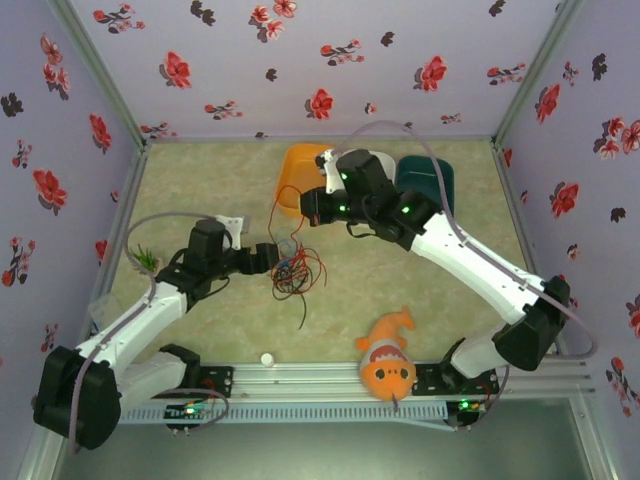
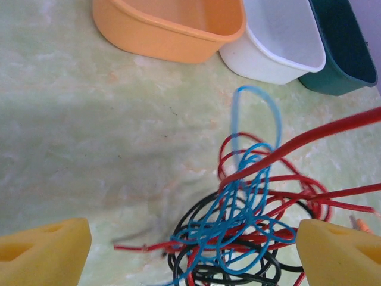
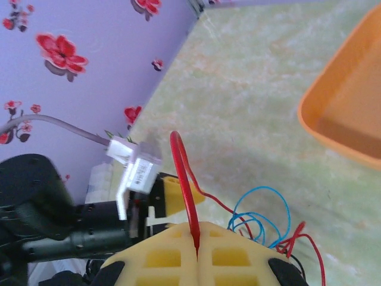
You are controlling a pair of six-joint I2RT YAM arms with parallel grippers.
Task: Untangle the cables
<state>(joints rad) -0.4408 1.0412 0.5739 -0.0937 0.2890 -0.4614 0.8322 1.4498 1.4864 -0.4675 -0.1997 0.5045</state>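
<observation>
At the middle of the table [image 1: 200, 190], we see the cables [image 1: 295, 270] heaped in a red, blue and black tangle. Our left fingers [image 2: 44, 250] stand wide on either side of it, while our right fingers [image 3: 166, 256] are pinched shut on one red cable [image 3: 181, 167] at its far side.

Red, blue and black cables [image 2: 238, 238]

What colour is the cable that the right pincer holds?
Red: the cable in the right pincer, clearest in the right wrist view.
</observation>
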